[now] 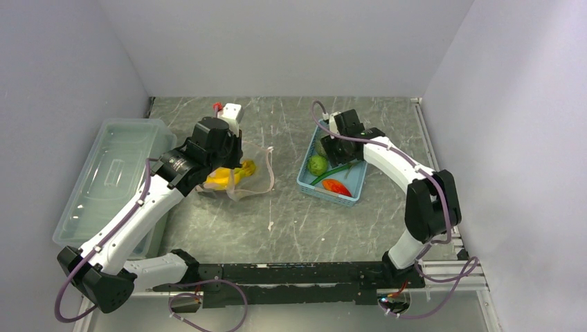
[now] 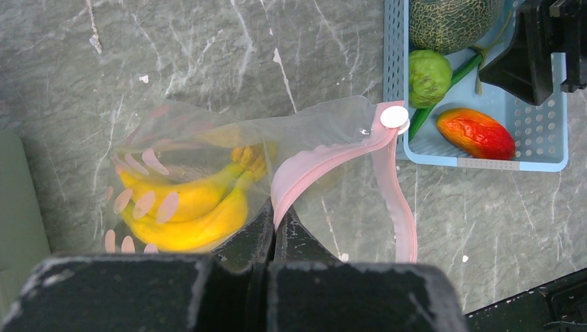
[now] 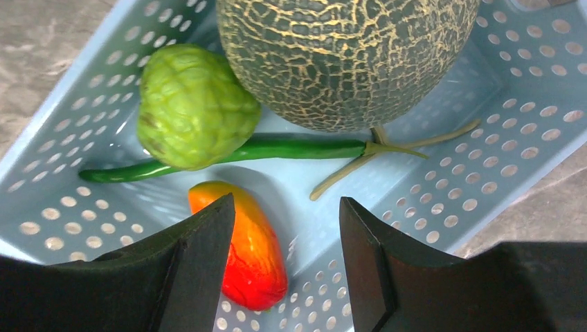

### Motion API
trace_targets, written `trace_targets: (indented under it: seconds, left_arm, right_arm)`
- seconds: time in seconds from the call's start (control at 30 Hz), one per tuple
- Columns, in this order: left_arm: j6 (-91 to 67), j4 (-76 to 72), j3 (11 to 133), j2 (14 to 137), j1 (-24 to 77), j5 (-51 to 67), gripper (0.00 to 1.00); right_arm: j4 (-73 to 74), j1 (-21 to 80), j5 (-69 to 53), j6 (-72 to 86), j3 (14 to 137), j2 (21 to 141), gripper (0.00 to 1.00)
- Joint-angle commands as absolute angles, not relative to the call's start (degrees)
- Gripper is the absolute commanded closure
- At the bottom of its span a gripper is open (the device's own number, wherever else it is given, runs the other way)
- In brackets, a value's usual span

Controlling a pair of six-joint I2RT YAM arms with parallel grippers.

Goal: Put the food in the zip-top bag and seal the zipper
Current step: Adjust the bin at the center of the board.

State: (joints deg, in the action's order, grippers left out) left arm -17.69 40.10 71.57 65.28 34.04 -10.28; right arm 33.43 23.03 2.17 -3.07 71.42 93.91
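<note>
Bananas (image 2: 194,207) already inside zip-top bag (image 2: 325,124), left of light-blue basket (image 3: 526,97); left tool (image 2: 275,221) pinched shut on pink zipper (image 2: 325,162), mouth unsealed. Left in basket: netted melon (image 3: 346,55), lime-green fruit (image 3: 194,104), green chilli (image 3: 291,147), red-orange fruit (image 3: 253,256), beneath right tool (image 3: 284,207), jaws apart, empty. Eggplant not visible; bag partly hidden under left arm from above.

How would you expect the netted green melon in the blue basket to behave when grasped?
Being round, the melon probably rolls if nudged. It looks wider than the open right fingers, so a pinch may slip off. Its netted skin might add grip.
</note>
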Motion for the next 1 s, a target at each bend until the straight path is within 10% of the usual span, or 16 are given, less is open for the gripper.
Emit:
trace_targets:
  seconds: [0.0,0.97]
  left_arm:
    - [-17.3,37.8,71.7,64.3,33.8,-9.1,1.00]
    - [-17.2,37.7,71.6,64.3,33.8,-9.2,1.00]
  right_arm:
    - [33.8,22.1,4.7,-3.7,73.4,95.9,0.40]
    - [25.6,21.9,8.0,2.9,65.0,94.5,0.41]
